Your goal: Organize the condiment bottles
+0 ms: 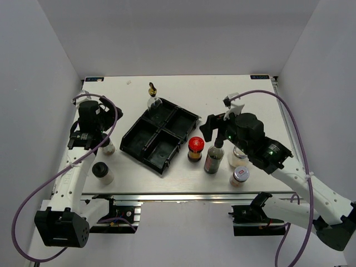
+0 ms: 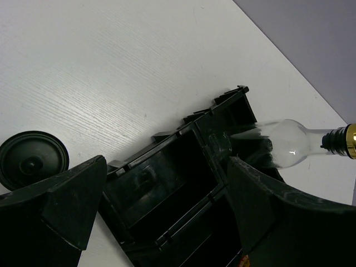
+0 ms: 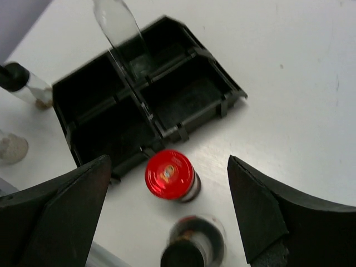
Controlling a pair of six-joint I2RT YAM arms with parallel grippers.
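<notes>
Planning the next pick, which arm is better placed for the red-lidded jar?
Right, likely. The red-lidded jar sits framed between the open right fingers in that wrist view; the left fingers are across the tray from it.

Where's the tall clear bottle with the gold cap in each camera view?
Top external: tall clear bottle at the black tray's far corner, upper centre-left.
Left wrist: right edge, gold cap toward the frame edge.
Right wrist: top, left of centre, cap cut off.
Shared landmark: the black tray, in all three.
</notes>
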